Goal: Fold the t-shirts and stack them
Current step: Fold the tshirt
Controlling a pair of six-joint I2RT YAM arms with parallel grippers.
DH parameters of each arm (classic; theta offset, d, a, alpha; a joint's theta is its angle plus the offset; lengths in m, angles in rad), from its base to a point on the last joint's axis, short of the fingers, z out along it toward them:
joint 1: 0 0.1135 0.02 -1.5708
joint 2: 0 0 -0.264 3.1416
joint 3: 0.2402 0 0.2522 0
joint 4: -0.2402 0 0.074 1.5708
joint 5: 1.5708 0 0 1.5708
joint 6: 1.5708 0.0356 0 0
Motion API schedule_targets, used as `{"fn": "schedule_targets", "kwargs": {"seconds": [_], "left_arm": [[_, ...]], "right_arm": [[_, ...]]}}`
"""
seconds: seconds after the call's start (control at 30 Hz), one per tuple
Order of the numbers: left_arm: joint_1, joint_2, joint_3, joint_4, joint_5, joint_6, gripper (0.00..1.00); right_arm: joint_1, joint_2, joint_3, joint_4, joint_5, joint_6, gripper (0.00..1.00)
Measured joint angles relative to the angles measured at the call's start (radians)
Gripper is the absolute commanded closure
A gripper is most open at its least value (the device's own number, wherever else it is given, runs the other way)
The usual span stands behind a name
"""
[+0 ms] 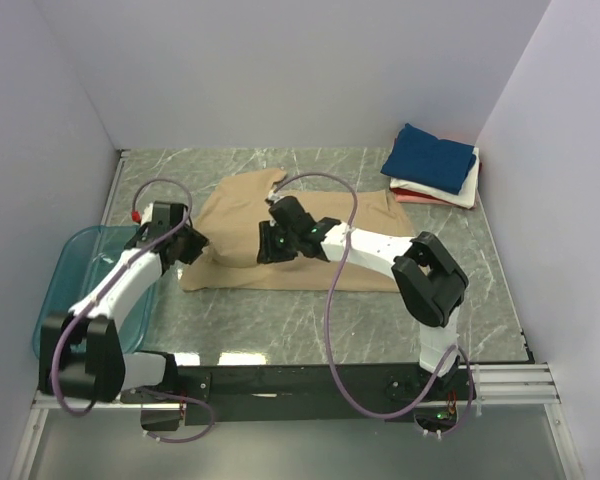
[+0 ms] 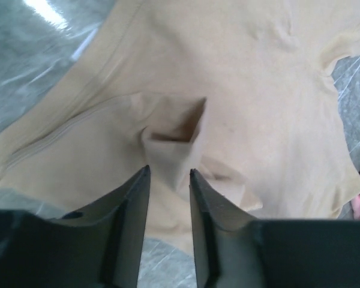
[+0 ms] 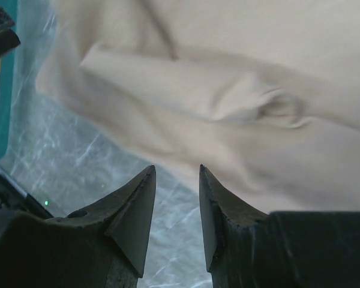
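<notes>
A: Where's the tan shirt [image 1: 235,215] rn?
B: Flat on the bench [image 1: 280,320], middle, a bit to the left. Long axis runs left-right across the bench, w/ a long side facing the arms. Can't tell which end's the neck. There's a notch on the far edge, but the arms cover the middle.
A: And the grippers?
B: Left gripper [image 2: 169,173] is low over the shirt's left end, jaws apart, nothing pinched. Cloth shows thru the gap, w/ a small puckered fold just ahead. Right gripper [image 3: 177,169] is by the near edge, left of middle. Jaws apart too, bare bench and cloth edge below.
A: Why both down low like that?
B: Prob lining up for a fold, one arm per spot so the cloth lifts even. Only my guess.
A: The folded ones?
B: Far right corner: navy shirt [image 1: 430,160] on top, white shirt [image 1: 467,192] under it, pinkish-red shirt [image 1: 410,197] at the bottom. Kept well apart from the work area, I'd say. Teal tub [image 1: 75,265] sits beside the left arm.
</notes>
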Motion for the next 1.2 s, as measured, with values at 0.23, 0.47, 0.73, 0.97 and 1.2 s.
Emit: {"fn": "schedule_targets", "kwargs": {"seconds": [0.23, 0.47, 0.73, 0.97, 1.2], "left_arm": [[-0.024, -0.107, -0.074, -0.035, -0.029, -0.021, 0.77], [-0.082, -0.001, -0.080, -0.030, -0.037, -0.025, 0.78], [-0.090, 0.226, 0.065, -0.032, -0.034, -0.013, 0.77], [-0.089, 0.442, 0.341, -0.037, -0.019, 0.031, 0.73], [-0.084, 0.462, 0.396, -0.047, -0.013, 0.052, 0.66]], "right_arm": [[0.071, 0.077, 0.081, -0.011, 0.008, -0.013, 0.59], [0.075, 0.151, 0.145, -0.045, 0.021, -0.017, 0.59], [0.060, 0.249, 0.311, -0.109, 0.045, -0.045, 0.59], [-0.052, 0.340, 0.467, -0.183, 0.048, -0.060, 0.59], [-0.166, 0.302, 0.449, -0.204, 0.068, -0.078, 0.59]]}}
